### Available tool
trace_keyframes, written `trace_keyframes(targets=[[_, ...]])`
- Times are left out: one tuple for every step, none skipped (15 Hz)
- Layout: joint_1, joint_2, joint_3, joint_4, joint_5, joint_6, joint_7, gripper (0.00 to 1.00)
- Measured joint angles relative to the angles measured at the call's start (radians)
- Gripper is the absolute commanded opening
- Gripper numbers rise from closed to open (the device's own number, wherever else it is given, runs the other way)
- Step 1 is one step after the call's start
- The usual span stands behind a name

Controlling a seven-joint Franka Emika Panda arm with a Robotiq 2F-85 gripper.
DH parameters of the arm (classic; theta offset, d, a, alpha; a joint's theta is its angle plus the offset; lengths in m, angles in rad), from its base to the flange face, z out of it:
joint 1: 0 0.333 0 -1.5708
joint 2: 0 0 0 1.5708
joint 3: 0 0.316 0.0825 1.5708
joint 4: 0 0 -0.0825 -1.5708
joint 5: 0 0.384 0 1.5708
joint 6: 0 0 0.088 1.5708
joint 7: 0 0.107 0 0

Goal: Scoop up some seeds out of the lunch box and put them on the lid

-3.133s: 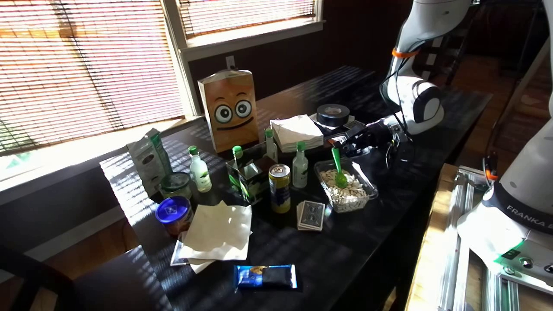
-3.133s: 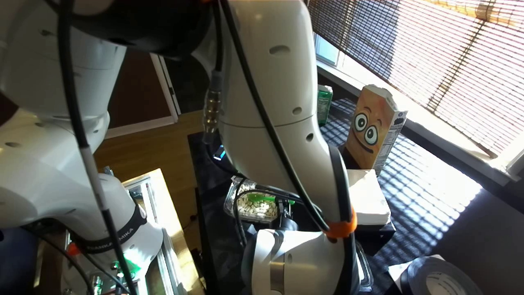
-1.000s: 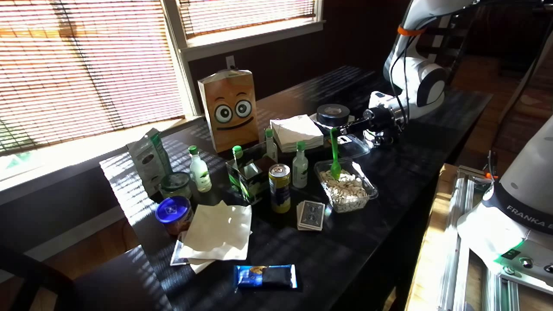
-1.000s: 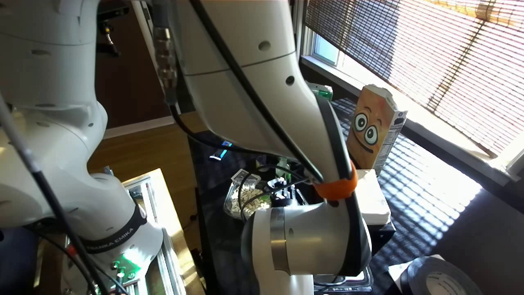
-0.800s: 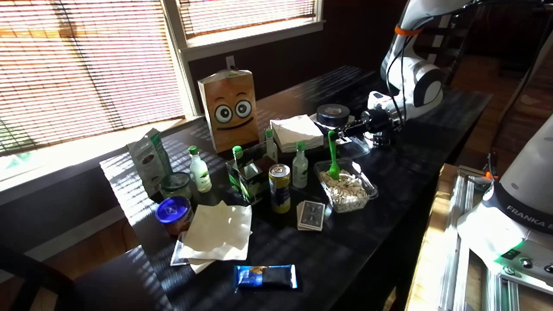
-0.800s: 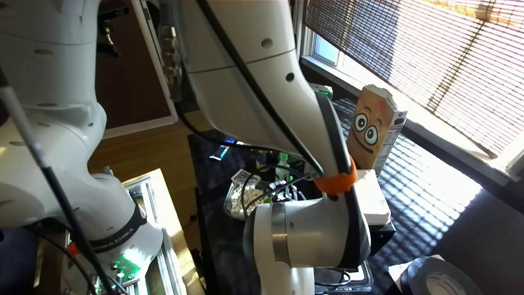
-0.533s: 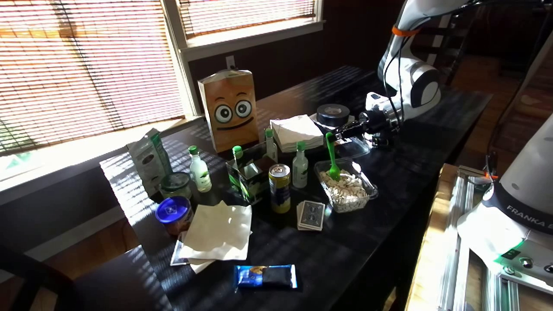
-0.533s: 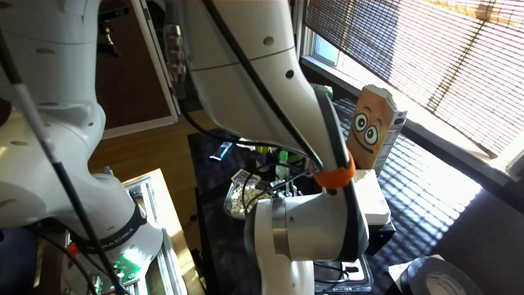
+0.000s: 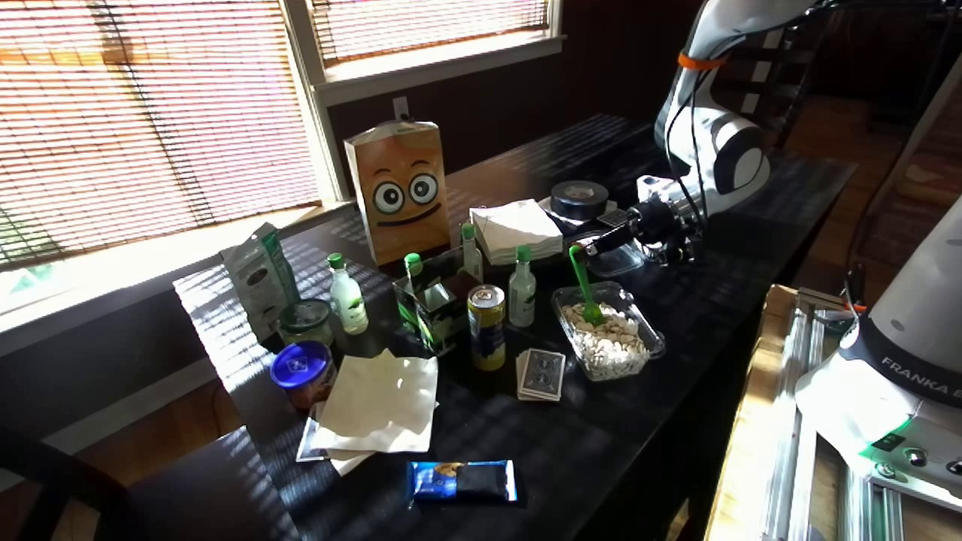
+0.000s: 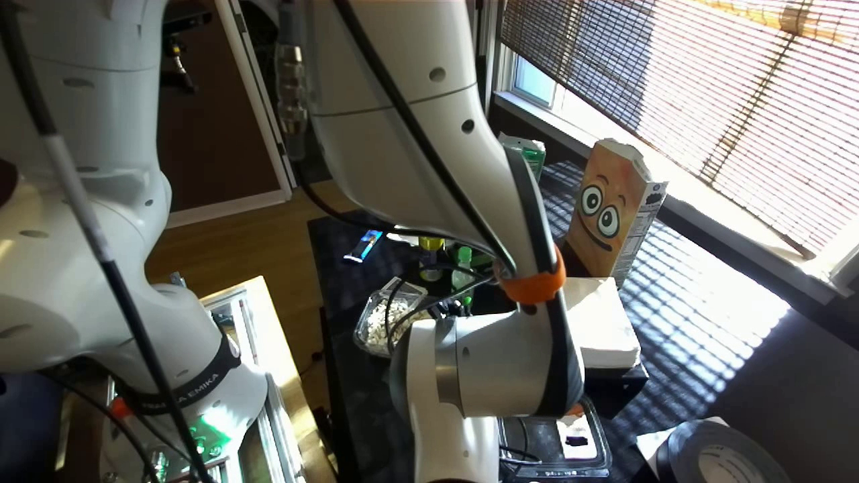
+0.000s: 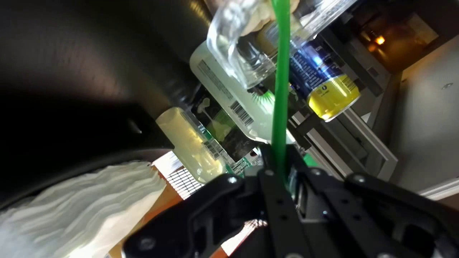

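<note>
While green spoon (image 9: 582,282) dips in: lunch box (image 9: 642,330) slides toward robot-side edge of desk (image 9: 582,458).
Gripper (image 11: 279,156): clenched on the spoon.
Seeds (image 9: 612,346): likely harder to scoop.

The window blinds (image 9: 150,135) (stripy ones) are very bright, lines of light (image 10: 678,329) lie on the black table (image 9: 594,443), the wall (image 9: 481,116) is dark, the floor (image 10: 275,235) brown
</note>
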Motion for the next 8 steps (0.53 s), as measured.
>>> trace_keyframes(targets=[[0.002, 0.0, 0.002, -0.005, 0.005, 0.011, 0.022, 0.03], [0.004, 0.0, 0.004, -0.01, 0.014, 0.021, 0.046, 0.03], [0.008, 0.001, 0.005, -0.015, 0.021, 0.034, 0.073, 0.03], [0.012, 0.001, 0.006, -0.021, 0.027, 0.053, 0.099, 0.03], [0.016, 0.002, 0.009, -0.026, 0.033, 0.07, 0.125, 0.03], [0.02, 0.002, 0.01, -0.03, 0.035, 0.083, 0.154, 0.03], [0.024, 0.002, 0.013, -0.031, 0.038, 0.099, 0.186, 0.03], [0.028, 0.002, 0.014, -0.032, 0.039, 0.114, 0.219, 0.03]])
